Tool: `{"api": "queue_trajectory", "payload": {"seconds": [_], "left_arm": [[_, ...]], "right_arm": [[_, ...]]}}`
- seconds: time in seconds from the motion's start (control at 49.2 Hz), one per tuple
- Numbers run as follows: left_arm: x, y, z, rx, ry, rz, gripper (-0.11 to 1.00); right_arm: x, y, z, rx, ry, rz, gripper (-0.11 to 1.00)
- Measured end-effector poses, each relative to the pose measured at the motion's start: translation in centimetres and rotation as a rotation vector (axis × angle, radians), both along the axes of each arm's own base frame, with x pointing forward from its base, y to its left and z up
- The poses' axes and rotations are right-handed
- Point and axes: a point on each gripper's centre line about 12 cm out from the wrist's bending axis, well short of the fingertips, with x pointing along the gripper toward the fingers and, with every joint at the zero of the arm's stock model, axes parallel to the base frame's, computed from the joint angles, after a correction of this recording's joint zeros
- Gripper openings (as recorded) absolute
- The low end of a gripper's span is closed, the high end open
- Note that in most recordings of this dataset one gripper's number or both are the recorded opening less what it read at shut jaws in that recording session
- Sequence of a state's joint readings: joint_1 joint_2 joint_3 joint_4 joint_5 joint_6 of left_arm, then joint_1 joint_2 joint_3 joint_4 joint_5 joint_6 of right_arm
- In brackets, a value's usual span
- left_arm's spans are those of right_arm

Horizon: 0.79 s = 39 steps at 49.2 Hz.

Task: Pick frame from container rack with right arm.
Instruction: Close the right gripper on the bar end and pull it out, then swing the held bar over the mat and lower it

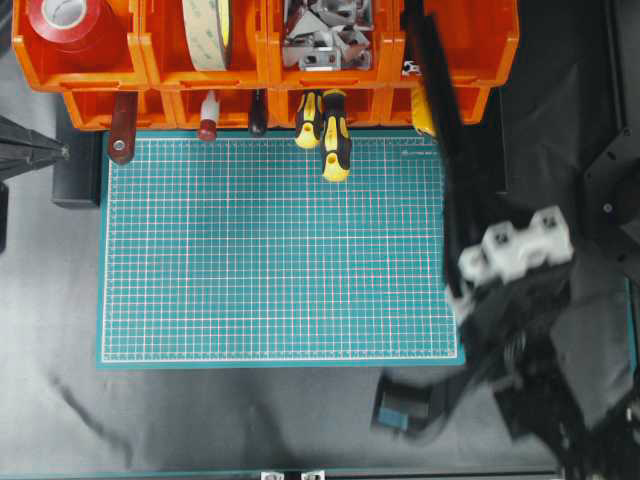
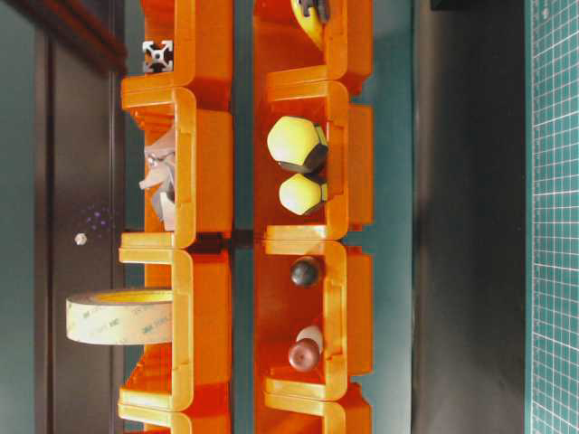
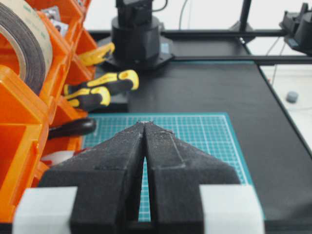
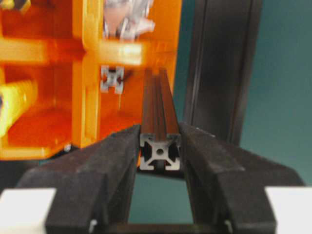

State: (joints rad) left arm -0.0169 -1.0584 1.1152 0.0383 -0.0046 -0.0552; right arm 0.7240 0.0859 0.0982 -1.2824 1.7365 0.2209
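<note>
Green mat (image 1: 270, 250) | screwdrivers (image 1: 335, 135) near rack (image 1: 150, 70) | right tool (image 4: 160, 146) grasping frame (image 4: 157, 112) | left tool (image 3: 145, 127) clenched

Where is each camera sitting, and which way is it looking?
Overhead: above, looking down at the green mat; the right gripper holds the frame.
Table-level: low, picture turned sideways, facing the container rack; no arm shows.
Left wrist: behind the shut left gripper, looking along the mat.
Right wrist: behind its fingers, clamping the frame's end.
Shared: all show the rack.
</note>
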Motion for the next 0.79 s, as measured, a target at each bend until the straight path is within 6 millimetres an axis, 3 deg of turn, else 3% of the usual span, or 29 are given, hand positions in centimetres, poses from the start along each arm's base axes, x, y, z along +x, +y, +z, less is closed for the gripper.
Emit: {"api": "queue_trajectory", "payload": {"seconds": [0.224,0.427,0.589,0.793], "left_arm": [[-0.3,0.0,0.1,-0.093,0.005,0.006,0.0],[-0.9,0.0,0.5,-0.103,-0.014,0.006,0.0],[-1.3,0.0,0.9,-0.103,-0.035,0.005,0.0],[-1.3,0.1,1.0,-0.109,-0.038,0.006,0.0]], "right_arm": [[2.2,5.2,2.0,-0.013,-0.026,0.169,0.26],[3.8,9.6,0.6,0.014,-0.002,0.356,0.26],[3.3,10.6,-1.7,0.064,0.075,0.388,0.26],[2.7,9.6,-8.3,0.11,0.249,0.451,0.26]]}}
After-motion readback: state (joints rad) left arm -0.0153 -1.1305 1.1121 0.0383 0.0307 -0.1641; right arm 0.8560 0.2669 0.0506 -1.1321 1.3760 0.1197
